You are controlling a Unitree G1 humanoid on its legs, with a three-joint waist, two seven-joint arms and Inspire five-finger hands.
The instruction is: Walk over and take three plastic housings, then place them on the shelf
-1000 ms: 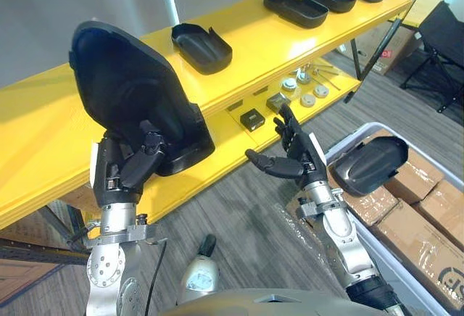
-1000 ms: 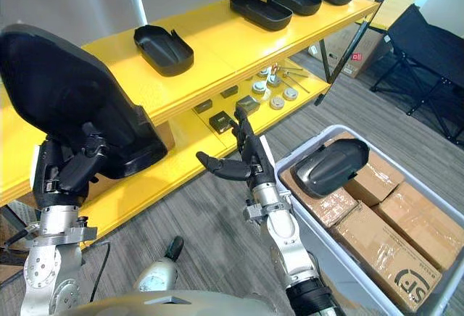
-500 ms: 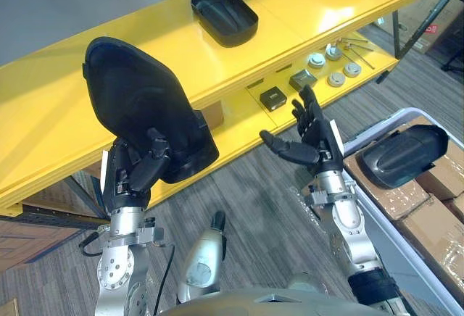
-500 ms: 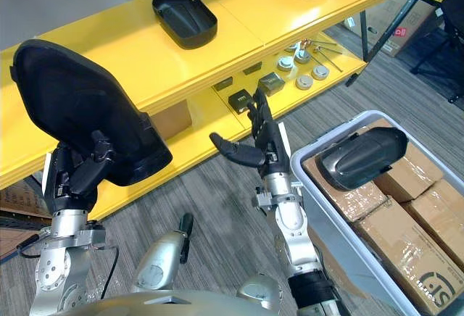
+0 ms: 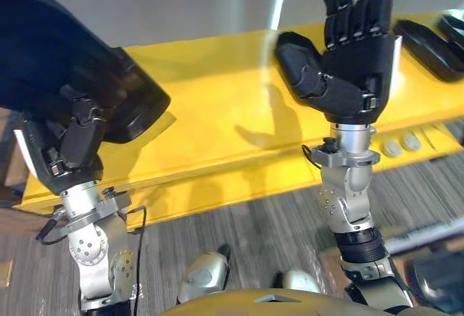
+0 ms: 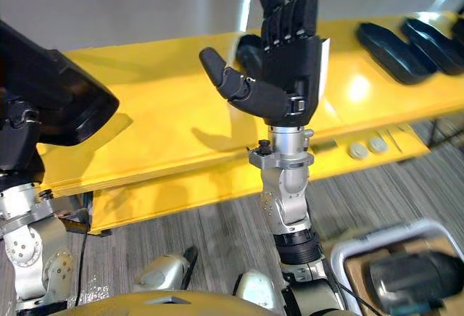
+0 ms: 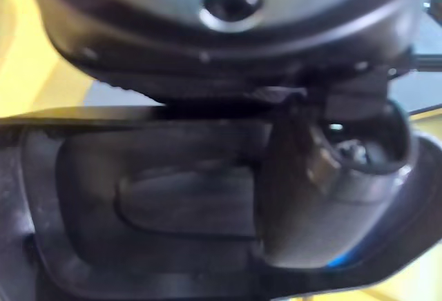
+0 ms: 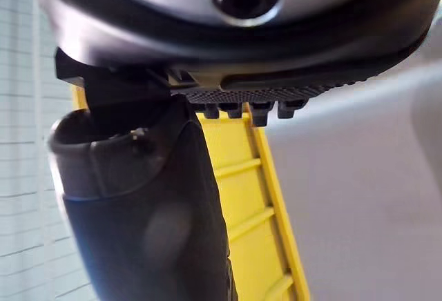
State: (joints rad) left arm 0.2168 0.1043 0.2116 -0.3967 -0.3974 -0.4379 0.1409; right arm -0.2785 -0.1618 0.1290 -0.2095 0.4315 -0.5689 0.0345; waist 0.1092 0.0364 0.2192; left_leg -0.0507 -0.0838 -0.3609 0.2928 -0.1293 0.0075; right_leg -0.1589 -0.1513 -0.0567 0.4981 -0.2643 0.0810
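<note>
Roughly midway imo: some housings [image 6: 391,51] already lie on the yellow shelf [image 5: 217,113], left hand [image 5: 69,146] is clamped round a black housing [image 5: 72,69] held above it and not down yet, right hand [image 5: 355,62] is raised flat-open and empty, one spare housing [image 6: 406,283] waits in the bin [image 6: 362,247].

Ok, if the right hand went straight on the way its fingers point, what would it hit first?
Probably nothing close: the open right hand points up over the shelf, towards the grey wall behind it. Depth is unclear, so go slowly.
</note>
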